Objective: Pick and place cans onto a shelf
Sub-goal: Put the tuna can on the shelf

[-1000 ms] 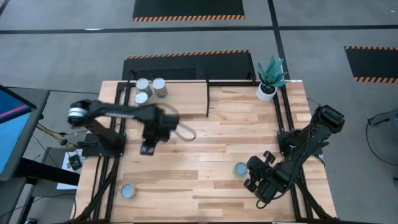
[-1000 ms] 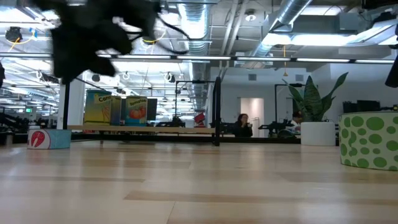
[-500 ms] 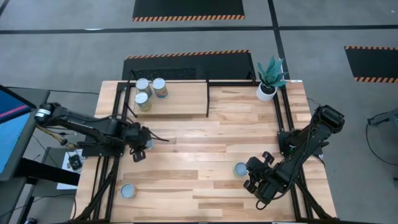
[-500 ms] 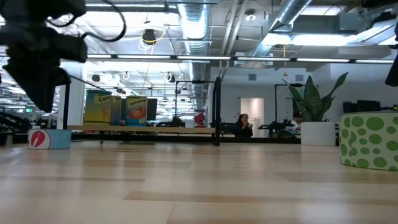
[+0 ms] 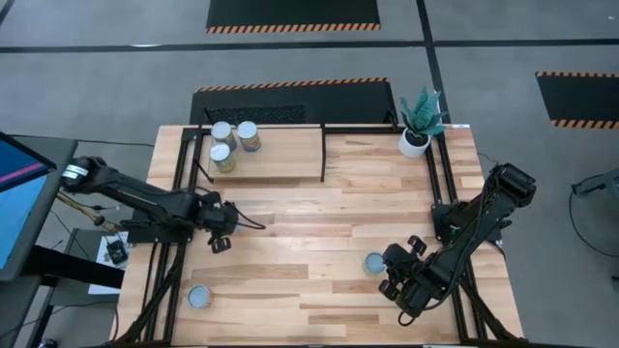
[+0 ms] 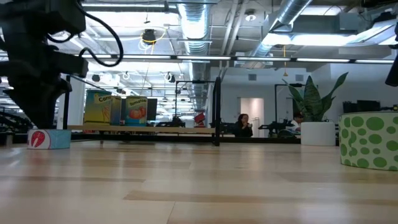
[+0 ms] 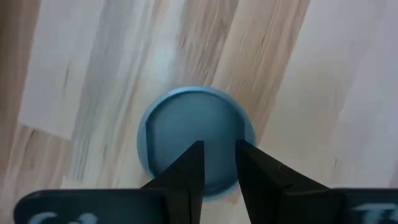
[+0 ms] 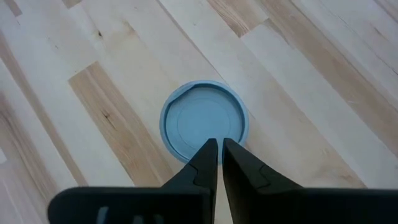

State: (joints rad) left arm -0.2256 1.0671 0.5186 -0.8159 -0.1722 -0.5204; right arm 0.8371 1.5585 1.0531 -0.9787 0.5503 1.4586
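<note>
One can (image 5: pixel 198 297) stands on the table (image 5: pixel 319 208) well in front of the shelf (image 5: pixel 285 155), a little left of its left end. The left gripper (image 5: pixel 220 232) hangs in front of the shelf's left end, nearer to the shelf than that can, and points down. In the left wrist view its fingers (image 7: pixel 186 171) stand slightly apart, with a narrow gap, above the round top of another can (image 7: pixel 186 124); they hold nothing. On the left end of the shelf three cans stand upright and close together: one (image 5: pixel 222 132) at the back corner, one (image 5: pixel 249 135) just to the right of it, and one (image 5: pixel 222 157) in front of the first. In front of the shelf's right end and well apart from it, a can (image 5: pixel 373 263) stands on the table. The right gripper (image 5: pixel 395 274) is just beside this can, on the side away from the shelf. Its fingers (image 8: pixel 205 163) are almost together, only a thin slit between them, and they hold nothing. A plant pot (image 5: pixel 414 143) stands to the right of the shelf.
</note>
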